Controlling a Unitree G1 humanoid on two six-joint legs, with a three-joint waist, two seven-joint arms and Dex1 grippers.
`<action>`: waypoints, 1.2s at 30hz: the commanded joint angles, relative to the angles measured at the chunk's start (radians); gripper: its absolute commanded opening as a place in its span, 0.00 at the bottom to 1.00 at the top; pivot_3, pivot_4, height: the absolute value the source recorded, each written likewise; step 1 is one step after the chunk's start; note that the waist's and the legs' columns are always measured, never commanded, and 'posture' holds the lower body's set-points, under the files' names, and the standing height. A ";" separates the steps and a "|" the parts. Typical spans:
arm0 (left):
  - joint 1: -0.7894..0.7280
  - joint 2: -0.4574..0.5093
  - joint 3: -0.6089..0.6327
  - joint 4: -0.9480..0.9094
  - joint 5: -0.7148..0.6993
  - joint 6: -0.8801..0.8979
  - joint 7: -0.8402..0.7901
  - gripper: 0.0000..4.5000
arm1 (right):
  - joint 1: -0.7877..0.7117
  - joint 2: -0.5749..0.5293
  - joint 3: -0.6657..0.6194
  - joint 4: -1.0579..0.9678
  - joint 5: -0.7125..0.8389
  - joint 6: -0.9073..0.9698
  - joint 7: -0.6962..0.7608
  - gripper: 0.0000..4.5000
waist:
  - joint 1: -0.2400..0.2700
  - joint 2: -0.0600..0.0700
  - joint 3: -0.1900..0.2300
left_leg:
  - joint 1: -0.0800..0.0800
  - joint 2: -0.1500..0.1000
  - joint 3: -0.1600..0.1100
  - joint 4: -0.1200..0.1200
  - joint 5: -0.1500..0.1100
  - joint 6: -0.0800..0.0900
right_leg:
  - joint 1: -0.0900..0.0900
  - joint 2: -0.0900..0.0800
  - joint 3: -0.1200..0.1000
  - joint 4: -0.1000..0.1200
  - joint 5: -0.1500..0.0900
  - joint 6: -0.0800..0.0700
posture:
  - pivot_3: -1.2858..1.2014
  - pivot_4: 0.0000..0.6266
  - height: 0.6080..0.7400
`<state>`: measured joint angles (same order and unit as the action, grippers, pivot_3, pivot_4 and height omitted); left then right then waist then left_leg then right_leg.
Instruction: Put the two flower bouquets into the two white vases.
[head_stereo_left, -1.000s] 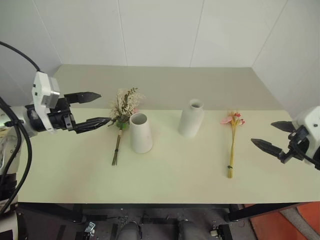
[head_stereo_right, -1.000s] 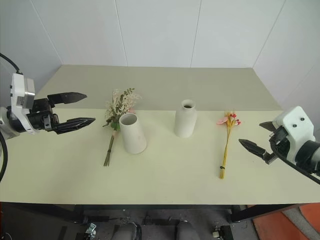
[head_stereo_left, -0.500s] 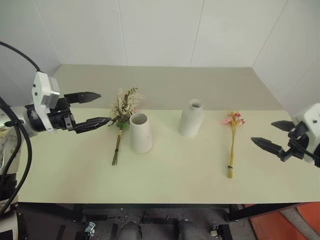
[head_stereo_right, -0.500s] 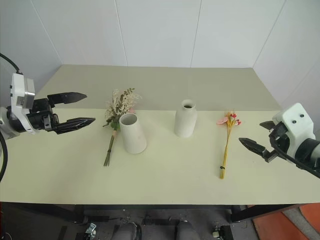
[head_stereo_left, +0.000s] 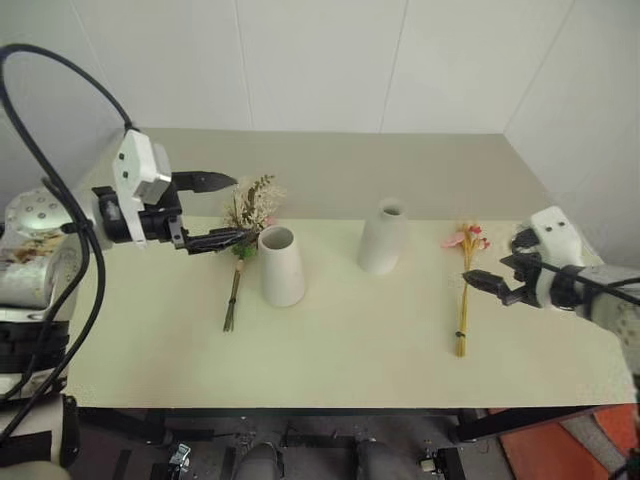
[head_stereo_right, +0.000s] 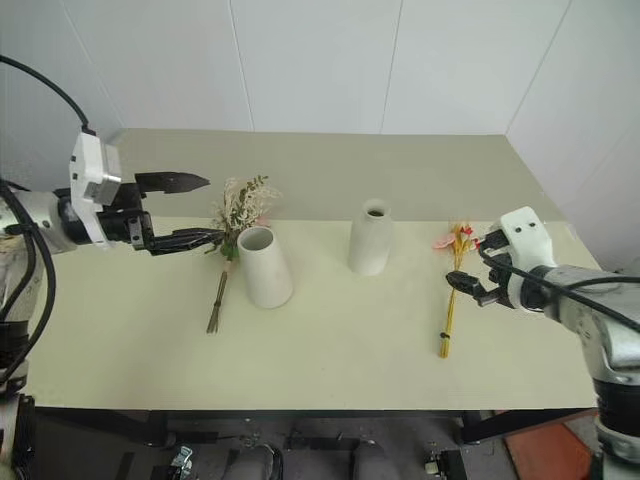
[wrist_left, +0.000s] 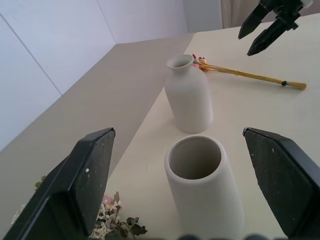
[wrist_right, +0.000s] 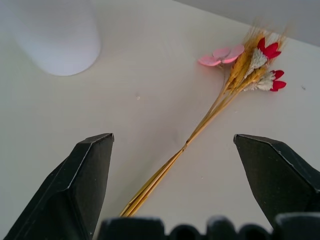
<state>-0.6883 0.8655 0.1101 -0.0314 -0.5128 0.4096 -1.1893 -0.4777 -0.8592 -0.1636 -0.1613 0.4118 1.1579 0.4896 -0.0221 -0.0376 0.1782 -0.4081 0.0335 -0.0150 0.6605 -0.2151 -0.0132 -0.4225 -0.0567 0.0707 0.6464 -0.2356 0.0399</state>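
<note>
Bouquets and vases all sit on the pale tabletop (head_stereo_left: 340, 350), none of the flowers in a vase yet. The bushy bunch (head_stereo_left: 246, 225) of cream sprigs with green leaves lies flat, its dark stems pointing toward the near edge and its head just beside, perhaps touching, the wide-mouthed cone vase (head_stereo_left: 281, 265). That vase stands upright with its mouth open to view. To its right, a little apart and slightly farther back, the narrow-necked bottle vase (head_stereo_left: 382, 236) also stands upright. Farther right again, well clear of the bottle vase, the slim bunch (head_stereo_left: 464, 295) of straw-yellow stems lies flat, its pink and red blossoms toward the back of the tabletop and its tied stem ends toward the near edge.

The left end effector (head_stereo_left: 224, 211) hovers at the head of the bushy bunch, its two black fingers spread wide and gripping nothing; one finger sits above the sprigs and the other is also well above the tabletop. In its wrist view both vases stand between the fingers.

The right end effector (head_stereo_right: 473, 263) is beside the slim bunch, on its right side near mid-stem, fingers released and wide apart, empty. Its wrist view looks down on the stems and blossoms framed between the two fingers.
</note>
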 joint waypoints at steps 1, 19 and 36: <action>-0.021 0.000 0.005 -0.009 0.009 -0.022 0.002 0.99 | -0.056 0.034 0.039 0.092 -0.057 0.002 -0.055 1.00 | -0.001 0.000 0.000 | 0.000 0.000 0.000 0.000 0.000 0.000 | -0.001 0.000 0.000 0.000 0.000 0.000 | 0.52 0.24 1.00; 0.042 0.025 0.040 -0.085 -0.007 0.015 0.039 1.00 | -0.169 0.124 0.111 0.339 -0.133 -0.022 -0.047 0.33 | -0.023 0.000 0.000 | 0.000 0.000 -0.001 0.000 0.000 0.000 | 0.000 0.000 0.000 0.000 0.000 0.000 | 0.52 0.24 1.00; 0.025 0.016 0.021 -0.058 0.000 0.005 0.034 1.00 | -0.376 0.354 0.026 0.413 -0.353 -0.755 -0.455 0.01 | -0.036 0.001 0.001 | -0.001 0.000 0.000 -0.001 0.000 0.000 | -0.002 0.000 0.000 0.001 0.000 0.000 | 0.52 0.24 1.00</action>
<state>-0.6359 0.8721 0.1152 -0.0840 -0.5099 0.4228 -1.1516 -0.8132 -0.5031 -0.1129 0.2490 0.1120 0.5836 0.1028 -0.0579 -0.0367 0.1787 -0.4094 0.0337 -0.0156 0.6595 -0.2151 -0.0132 -0.4250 -0.0565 0.0709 0.6472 -0.2352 0.0401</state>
